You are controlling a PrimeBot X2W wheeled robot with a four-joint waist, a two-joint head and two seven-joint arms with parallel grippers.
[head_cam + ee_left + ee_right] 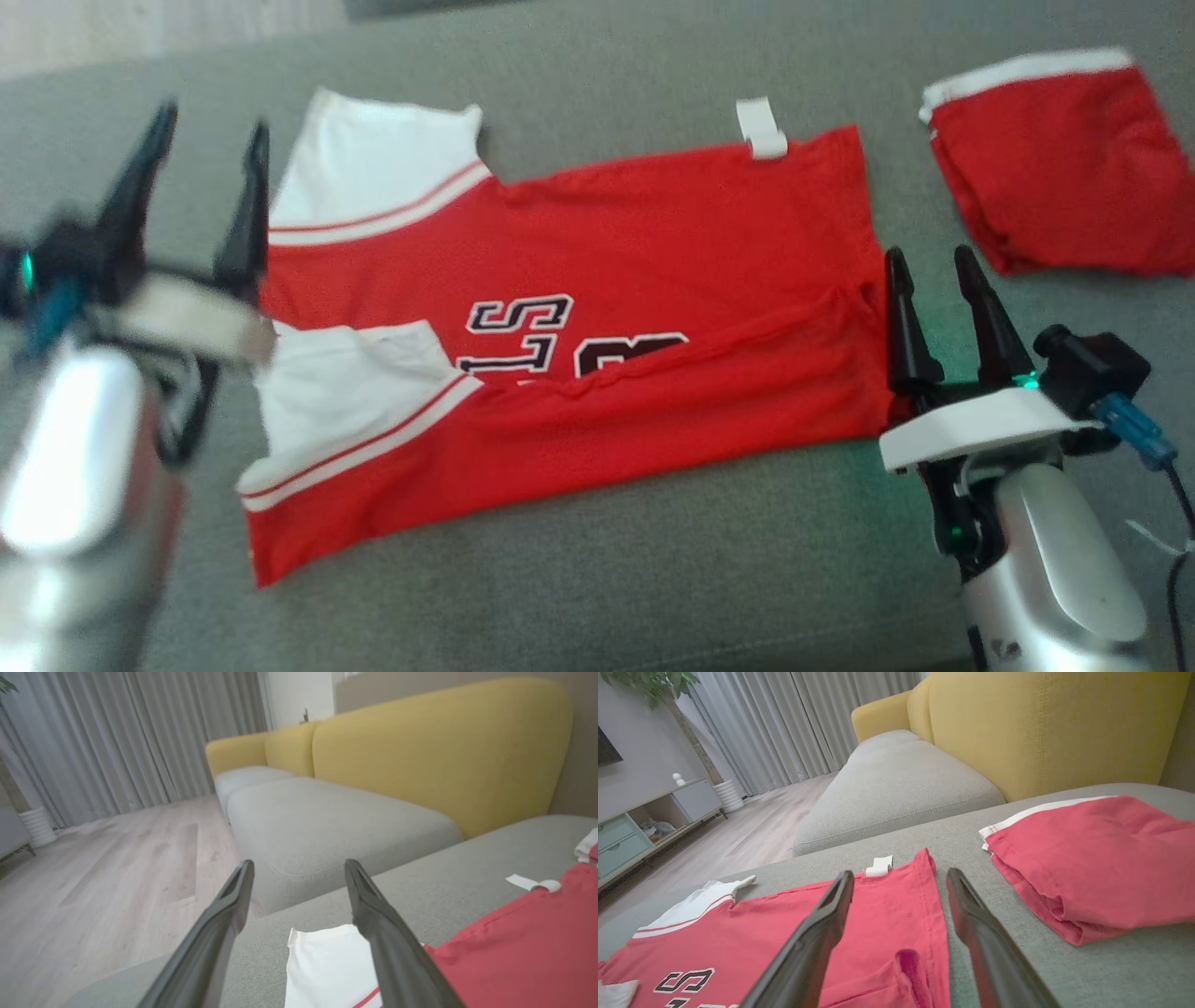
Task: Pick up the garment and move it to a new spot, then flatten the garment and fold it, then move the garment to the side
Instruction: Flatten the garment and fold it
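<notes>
Red jersey (597,280) lies spread on grey sofa seat (653,579), near edge folded over its lettering; left end effector (215,121) wide, empty, beside white sleeves; right end effector (929,254) wide, empty, at hem; folded red shorts (1064,168) apart.

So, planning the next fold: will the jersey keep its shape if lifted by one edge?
Probably not: the jersey lies limp, its near edge folded over and wrinkled, so it would likely droop. It looks thin, probably light. Pushed across the couch, it may bunch rather than slide.
</notes>
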